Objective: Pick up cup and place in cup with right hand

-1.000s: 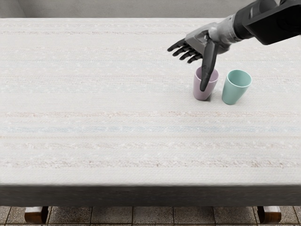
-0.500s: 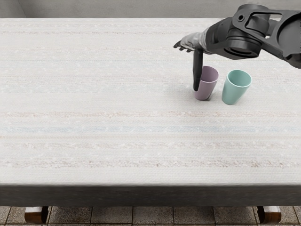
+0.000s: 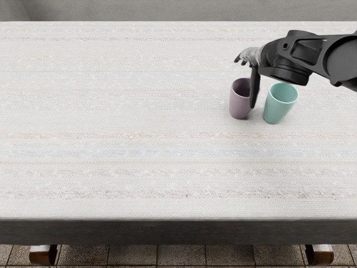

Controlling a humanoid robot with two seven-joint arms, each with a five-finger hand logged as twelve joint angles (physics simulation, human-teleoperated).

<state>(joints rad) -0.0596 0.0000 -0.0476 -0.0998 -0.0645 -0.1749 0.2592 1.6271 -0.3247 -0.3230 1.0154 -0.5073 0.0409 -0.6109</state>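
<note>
Teal cup (image 3: 280,104) and mauve cup (image 3: 239,106) stand upright and apart on the table (image 3: 139,173), the teal one slightly nearer us; neither has moved in the last half second, so the change is all in the hand; beyond them our right hand (image 3: 251,59) has shifted toward the teal side, and its thumb (image 3: 254,92), which hung across the mauve cup's left side in our view, now points down along its right edge, toward the gap between the two; whether it touches the mauve wall we cannot tell; the hand is open, fingers loosely extended, gripping nothing; we take this as lining up a grasp, probably on the mauve cup; closing should be gentle, lest the thumb nudge either cup, and the lift and nesting remain to be done.
</note>
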